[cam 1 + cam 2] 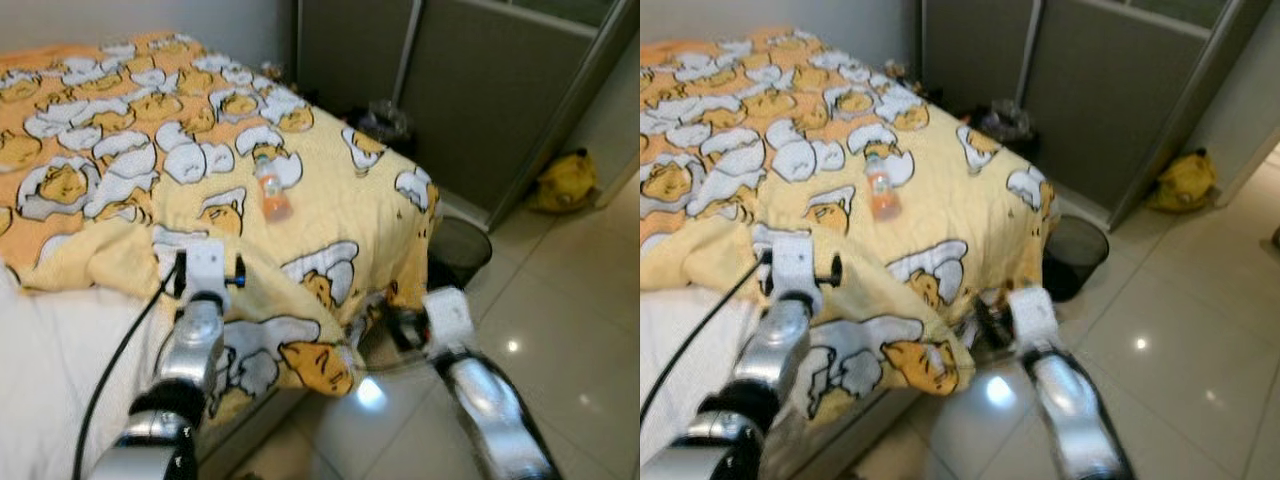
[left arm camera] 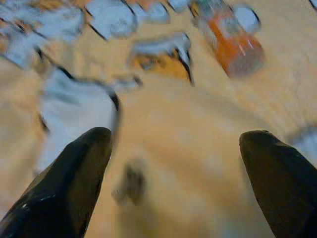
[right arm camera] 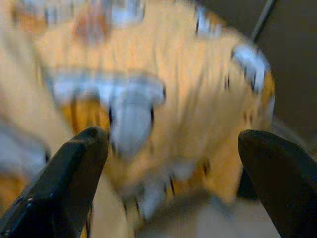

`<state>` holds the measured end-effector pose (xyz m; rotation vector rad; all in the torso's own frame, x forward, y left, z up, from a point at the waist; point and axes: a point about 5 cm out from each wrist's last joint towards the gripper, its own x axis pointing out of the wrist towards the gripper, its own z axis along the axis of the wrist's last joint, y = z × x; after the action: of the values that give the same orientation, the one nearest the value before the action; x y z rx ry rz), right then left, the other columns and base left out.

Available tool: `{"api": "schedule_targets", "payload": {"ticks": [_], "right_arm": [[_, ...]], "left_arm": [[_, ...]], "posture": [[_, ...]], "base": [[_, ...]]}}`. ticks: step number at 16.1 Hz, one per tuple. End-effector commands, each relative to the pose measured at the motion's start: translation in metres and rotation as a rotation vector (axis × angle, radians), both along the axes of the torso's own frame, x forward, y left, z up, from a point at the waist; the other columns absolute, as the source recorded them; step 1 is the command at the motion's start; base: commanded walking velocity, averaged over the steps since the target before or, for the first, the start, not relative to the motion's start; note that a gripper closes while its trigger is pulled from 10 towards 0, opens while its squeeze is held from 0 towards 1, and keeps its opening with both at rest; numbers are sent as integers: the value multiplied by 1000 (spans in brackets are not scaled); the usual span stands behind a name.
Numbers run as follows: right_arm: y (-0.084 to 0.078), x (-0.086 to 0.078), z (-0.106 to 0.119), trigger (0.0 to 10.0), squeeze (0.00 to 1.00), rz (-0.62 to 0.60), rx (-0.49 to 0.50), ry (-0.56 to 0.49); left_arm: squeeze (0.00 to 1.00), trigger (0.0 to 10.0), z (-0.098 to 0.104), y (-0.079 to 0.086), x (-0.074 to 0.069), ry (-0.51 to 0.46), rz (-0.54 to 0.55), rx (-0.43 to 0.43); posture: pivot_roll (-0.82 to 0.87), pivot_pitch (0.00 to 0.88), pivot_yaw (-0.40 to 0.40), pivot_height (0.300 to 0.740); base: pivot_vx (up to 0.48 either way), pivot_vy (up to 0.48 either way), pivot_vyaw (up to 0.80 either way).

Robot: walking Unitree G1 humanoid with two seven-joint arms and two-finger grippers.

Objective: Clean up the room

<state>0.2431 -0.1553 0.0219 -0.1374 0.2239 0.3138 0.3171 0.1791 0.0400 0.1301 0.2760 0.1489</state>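
An orange drink bottle [image 1: 270, 190] with a clear top lies on its side on the yellow cartoon-print blanket [image 1: 330, 215] covering the bed. My left gripper [image 2: 178, 183] is open above the blanket, short of the bottle [image 2: 230, 42], with its arm [image 1: 195, 340] raised over the bed's near side. Beside the hanging edge of the blanket, my right gripper [image 3: 173, 183] is open too, its arm [image 1: 480, 390] low over the floor. The right wrist view is blurred.
A dark round bin [image 1: 460, 248] stands on the tiled floor at the bed's far corner. A yellow bag [image 1: 565, 182] lies by the grey sliding doors [image 1: 480, 90]. A dark bag [image 1: 385, 122] sits behind the bed. White sheet [image 1: 60, 350] shows at near left.
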Motion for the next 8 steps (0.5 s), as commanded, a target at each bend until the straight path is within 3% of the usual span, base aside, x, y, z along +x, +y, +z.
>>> {"api": "schedule_targets", "payload": {"ticks": [1, 2, 3, 5, 8], "right_arm": [[3, -1, -2, 10000, 0, 33, -5, 21], [2, -13, -12, 10000, 0, 99, -40, 76], [2, -15, -13, 10000, 0, 103, -43, 81], [1, -15, -12, 10000, 0, 85, -24, 61], [6, -11, -10, 10000, 0, 87, 8, 42]], "left_arm": [[0, 10000, -9, 3, -6, 49, 7, 3], [0, 10000, -12, 10, -12, 44, 4, 11], [0, 10000, -13, 11, -15, 40, -1, 15], [0, 10000, -8, 20, -24, -43, 15, 82], [0, 10000, -1, 15, -34, -148, -12, 63]], "posture": [[-66, 11, -44, 740], [-64, 19, -48, 740], [-63, 22, -50, 740], [-54, 28, -52, 740], [-40, 28, -53, 740]], "base": [[0, 0, 0], [0, 0, 0], [0, 0, 0], [0, 0, 0], [0, 0, 0]]}}
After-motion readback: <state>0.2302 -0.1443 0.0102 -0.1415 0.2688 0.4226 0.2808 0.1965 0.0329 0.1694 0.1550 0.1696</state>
